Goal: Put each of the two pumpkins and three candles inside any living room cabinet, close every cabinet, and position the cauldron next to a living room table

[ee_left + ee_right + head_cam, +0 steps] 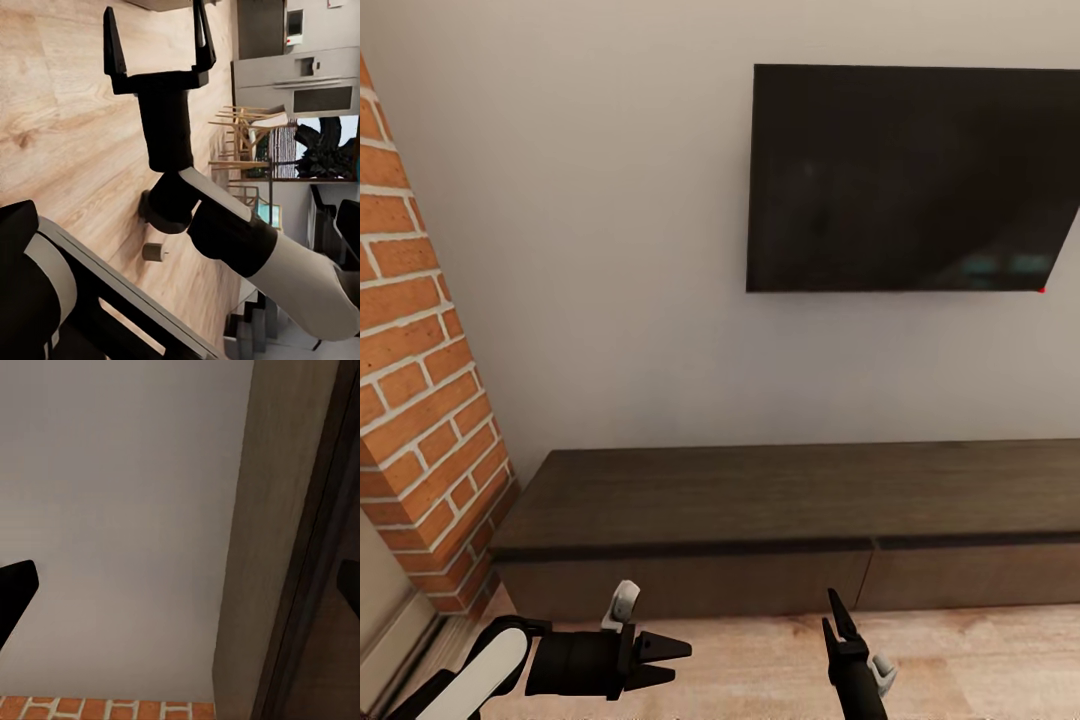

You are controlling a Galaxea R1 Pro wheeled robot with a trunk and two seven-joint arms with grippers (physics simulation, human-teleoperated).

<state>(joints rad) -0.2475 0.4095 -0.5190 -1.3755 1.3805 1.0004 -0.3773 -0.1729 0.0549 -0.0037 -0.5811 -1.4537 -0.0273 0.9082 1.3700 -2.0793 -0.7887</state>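
Robot faces the cabinet (pixel 800 520), a long low dark console against the pale wall, drawer fronts all flush and shut, top bare. Dark TV (pixel 910 180) hangs on the wall above it; brick column (pixel 420 400) stands at the left. Left tool (pixel 665 660) hovers low over the wood floor (pixel 760 650), pointing right, fingers wide apart, holding nothing. Right tool (pixel 840 615) points up toward the cabinet front; left wrist view shows it (pixel 157 41) spread wide, nothing between the fingers.
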